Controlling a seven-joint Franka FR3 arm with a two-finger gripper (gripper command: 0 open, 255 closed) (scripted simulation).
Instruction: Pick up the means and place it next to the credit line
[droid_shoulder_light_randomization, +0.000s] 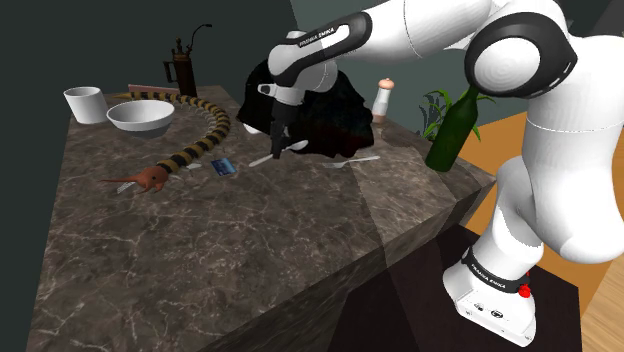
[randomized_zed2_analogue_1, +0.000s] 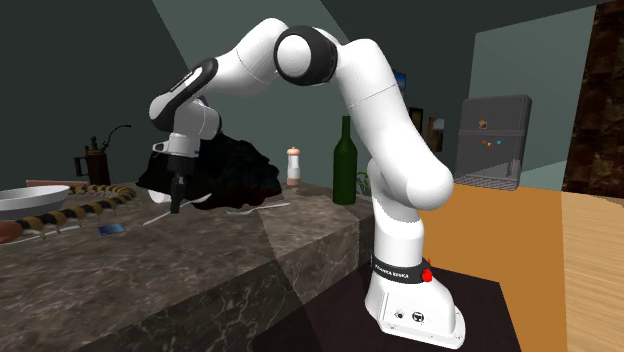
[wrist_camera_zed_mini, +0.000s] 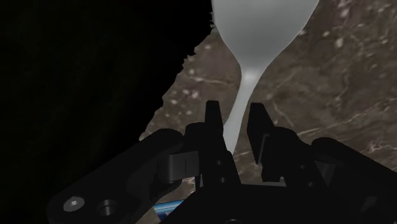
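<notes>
One pale grey spoon (wrist_camera_zed_mini: 261, 25) is the piece to move. It sits low on the dark marbled counter (droid_shoulder_light_randomization: 250, 250), near the middle, just in front of a black heap (droid_shoulder_light_randomization: 330, 115). It rests on the stone.

Handling, as a guess: light, stiff and smooth, so liable to twist or slide in a loose hold. The thin neck just behind the bowl is the sensible place to take it, across the narrow width.

The gripper (wrist_camera_zed_mini: 235, 111) comes down on exactly that spot. In the wrist view both fingers stand open around the neck, one on each side, which is not yet a pinch.

- Blue card (droid_shoulder_light_randomization: 223, 166): flat on the counter, near the spoon, toward the shoulder view's left.
- Striped toy snake (droid_shoulder_light_randomization: 200, 130): curls just beyond the card and crowds its far and left sides. The near side looks open.
- Second pale utensil (droid_shoulder_light_randomization: 352, 160): to the right of the spoon.
- White bowl (droid_shoulder_light_randomization: 140, 117) and cup (droid_shoulder_light_randomization: 85, 103): far left.
- Green bottle (droid_shoulder_light_randomization: 455, 130): at the right edge, well apart.
</notes>
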